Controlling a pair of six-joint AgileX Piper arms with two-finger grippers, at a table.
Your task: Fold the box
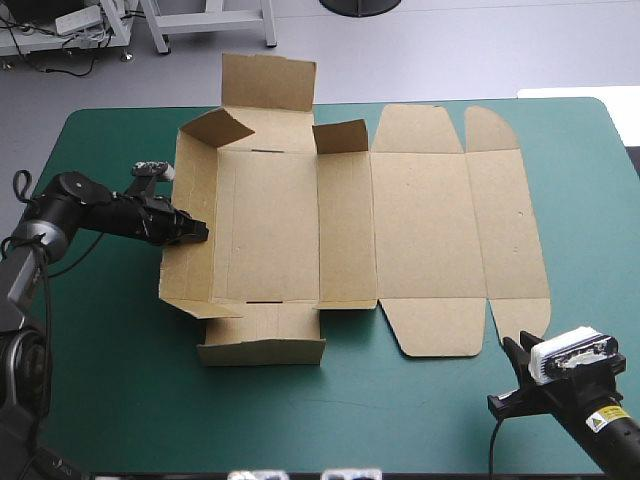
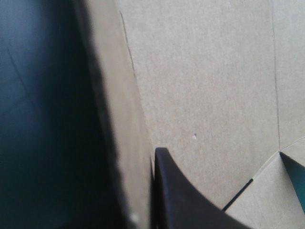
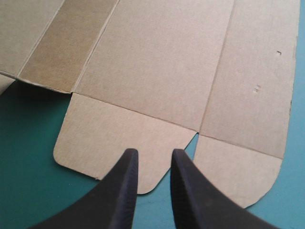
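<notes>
High view: one brown box (image 1: 300, 215) lies on the bench (image 1: 110, 400), from left of the middle to the right side. Its left wall (image 1: 190, 200) stands up, and its right part is flat, with four rounded flaps (image 1: 435, 325). There are two arms. The left end effector (image 1: 195, 230) is closed on the top edge of the left wall. The right end effector (image 1: 512, 348) is well apart, near the box's near right corner.

Left wrist view: only one black finger (image 2: 186, 200) is clear, touching the inner face of the wall. The other side of the wall is a dark blur.

Right wrist view: both fingers (image 3: 119, 191) show, with a small gap between them and nothing in it. Their tips are over one rounded flap, and a second flap is just beside it.
</notes>
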